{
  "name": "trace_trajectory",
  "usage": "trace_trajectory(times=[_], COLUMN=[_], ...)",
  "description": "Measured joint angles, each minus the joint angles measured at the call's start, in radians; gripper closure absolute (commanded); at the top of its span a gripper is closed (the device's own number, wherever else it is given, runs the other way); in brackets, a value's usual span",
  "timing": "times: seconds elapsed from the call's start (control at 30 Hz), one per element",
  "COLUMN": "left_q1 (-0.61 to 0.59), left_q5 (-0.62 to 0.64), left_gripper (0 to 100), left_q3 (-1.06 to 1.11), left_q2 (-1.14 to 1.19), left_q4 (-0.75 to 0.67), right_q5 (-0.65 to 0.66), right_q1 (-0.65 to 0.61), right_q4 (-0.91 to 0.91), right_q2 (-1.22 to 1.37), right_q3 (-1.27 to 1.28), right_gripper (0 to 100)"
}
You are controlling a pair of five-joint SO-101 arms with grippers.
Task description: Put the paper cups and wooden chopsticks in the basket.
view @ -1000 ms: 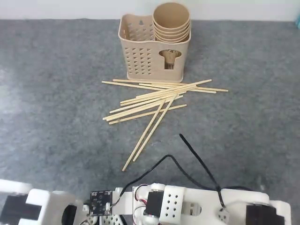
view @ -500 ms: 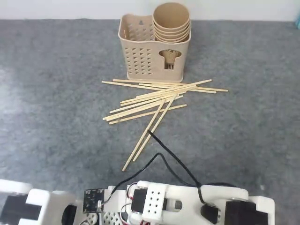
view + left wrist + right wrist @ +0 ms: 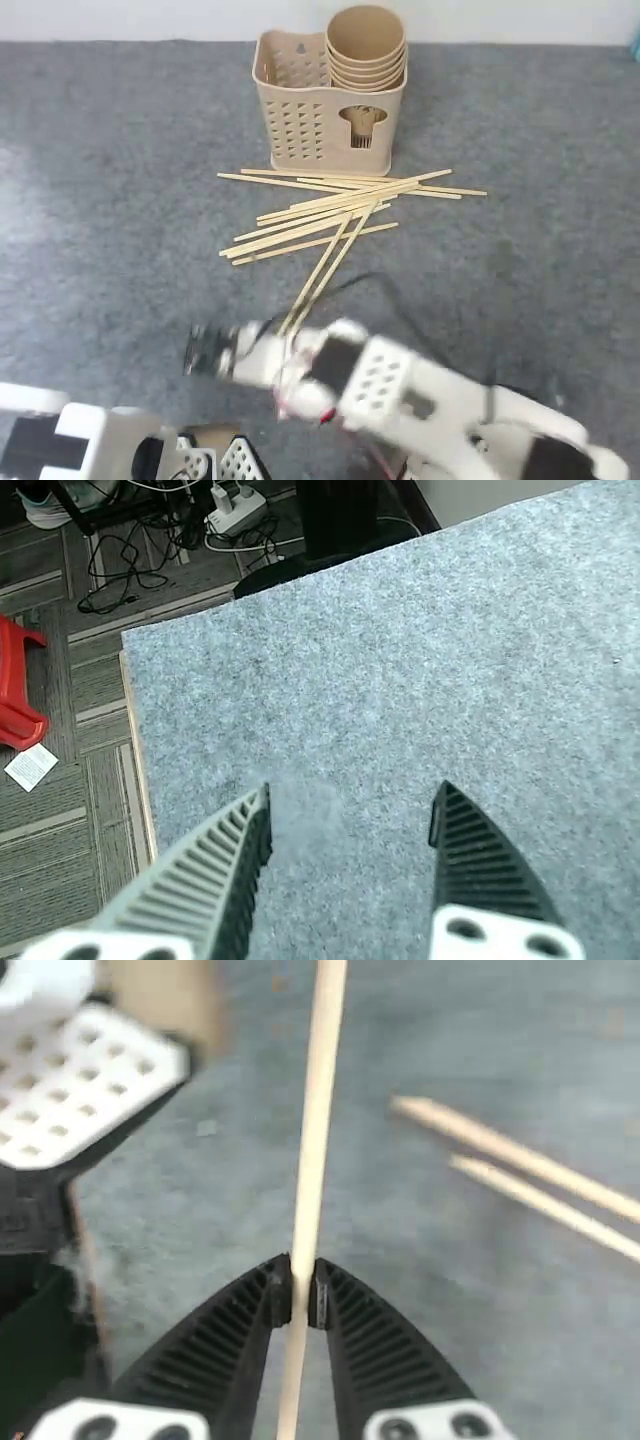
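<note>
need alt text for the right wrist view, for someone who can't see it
The right gripper is shut on a single wooden chopstick, which runs straight away from the jaws over the grey felt mat. Two more chopsticks lie side by side on the mat farther off, and a white perforated arm part sits at one side.

Soft, even light fills the grey mat (image 3: 120, 200). The basket (image 3: 300, 130) and chopsticks (image 3: 340, 200) make only thin, faint shadows beside them.

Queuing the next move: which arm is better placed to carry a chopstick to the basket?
Right, I'd say. The right claw is shut on a chopstick; the left claw is open over bare mat, holding nothing.
</note>
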Motion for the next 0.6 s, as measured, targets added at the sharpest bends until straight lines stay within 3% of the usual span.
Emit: trace_trajectory(times=[0.3, 0.47, 0.6], left_q1=[0.052, 0.147, 0.292], left_q5=[0.0, 0.0, 0.003], left_gripper=[76, 76, 76], left_q3=[-0.003, -0.003, -0.014], left_q2=[0.0, 0.0, 0.0], left_q4=[0.061, 0.14, 0.242], right_q5=[0.049, 0.052, 0.054], right_q1=[0.292, 0.396, 0.462], right_q4=[0.083, -0.083, -0.272], right_q2=[-0.172, -0.172, -0.172], right_q3=[-0.278, -0.362, -0.374], right_gripper=[99.1, 99.1, 99.1])
